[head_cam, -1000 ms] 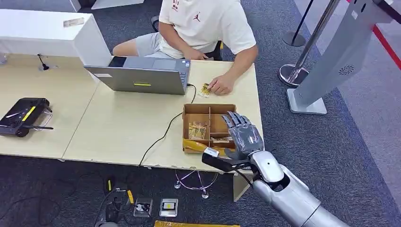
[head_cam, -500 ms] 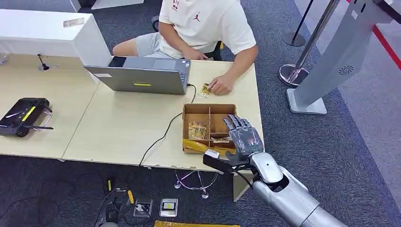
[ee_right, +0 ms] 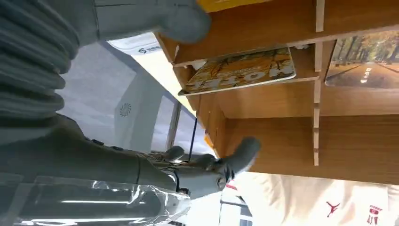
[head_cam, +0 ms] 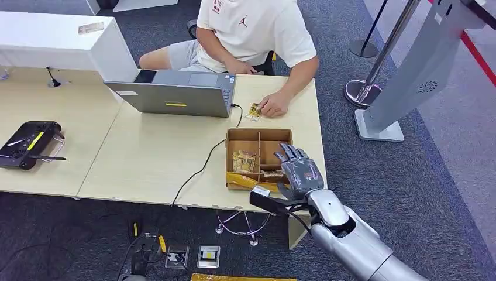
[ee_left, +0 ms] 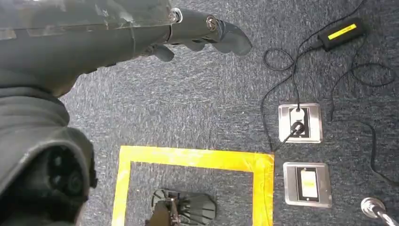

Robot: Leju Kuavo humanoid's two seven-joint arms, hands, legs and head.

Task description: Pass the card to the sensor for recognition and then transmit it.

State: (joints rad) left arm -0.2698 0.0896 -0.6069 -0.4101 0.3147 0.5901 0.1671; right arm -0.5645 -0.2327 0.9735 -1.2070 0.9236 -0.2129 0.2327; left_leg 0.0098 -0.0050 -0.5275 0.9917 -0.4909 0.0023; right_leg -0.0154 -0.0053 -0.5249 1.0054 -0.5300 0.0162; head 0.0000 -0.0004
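Observation:
A brown divided box (head_cam: 258, 132) stands at the table's near right corner with picture cards (head_cam: 244, 161) in its compartments. My right hand (head_cam: 299, 171) hovers open over the box's right side, fingers spread, holding nothing. In the right wrist view a yellow autumn-print card (ee_right: 240, 70) leans in one compartment, and another card (ee_right: 362, 66) lies beside it. My fingers (ee_right: 237, 155) hang close to the box wall (ee_right: 282, 99), apart from both cards. My left hand (ee_left: 188, 30) hangs over the carpet, empty. The grey sensor stand (head_cam: 421, 70) rises to the right.
A seated person rests a hand (head_cam: 274, 105) on a small card (head_cam: 253, 111) just behind the box. A laptop (head_cam: 175, 93) and its cable (head_cam: 202, 167) lie left of the box. A black controller (head_cam: 29, 143) sits far left. Floor sockets (ee_left: 299, 122) lie below.
My right hand has sunk slightly over the box's right side. The person and the cards have not moved.

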